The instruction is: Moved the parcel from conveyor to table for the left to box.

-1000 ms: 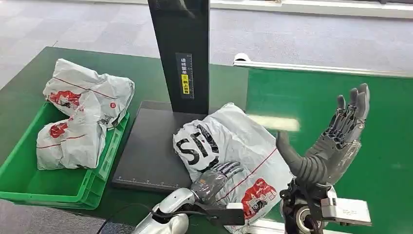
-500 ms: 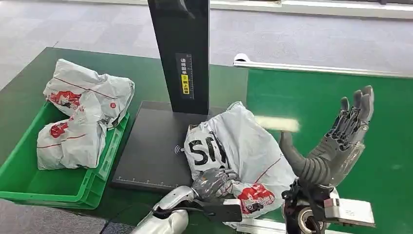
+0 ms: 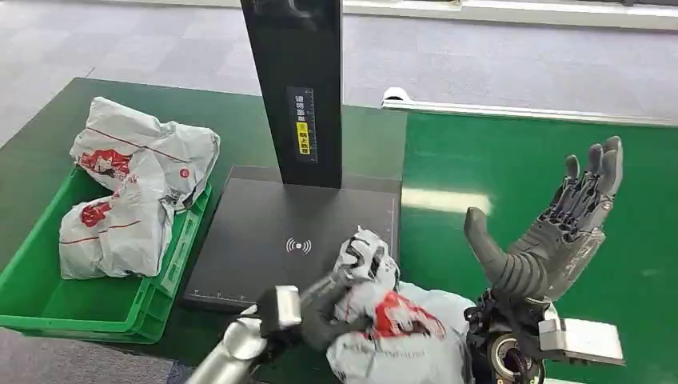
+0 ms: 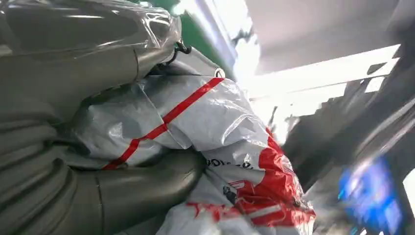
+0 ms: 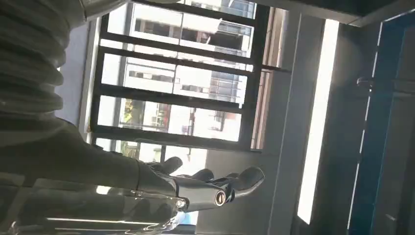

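parcel (image 3: 400, 332) crumpled grey-white plastic with red print, gripped by left hand (image 3: 324, 316) near scanner base (image 3: 296, 236). right hand (image 3: 560, 232) open, empty. green bin (image 3: 48, 296) holds bagged parcels (image 3: 132, 188).

left hand (image 3: 324, 314): gripping a crumpled grey parcel (image 3: 400, 332) with red print, held at the near edge of the black scanner plate (image 3: 264, 240)
right hand (image 3: 556, 236): raised over the green conveyor (image 3: 520, 160), palm up, fingers spread, nothing in it
scanner post (image 3: 294, 88): black, upright at the back of the plate, yellow label on it
green bin (image 3: 56, 300): left of the plate, two more grey parcels (image 3: 132, 188) piled inside
table (image 3: 232, 120): dark green under the plate and bin
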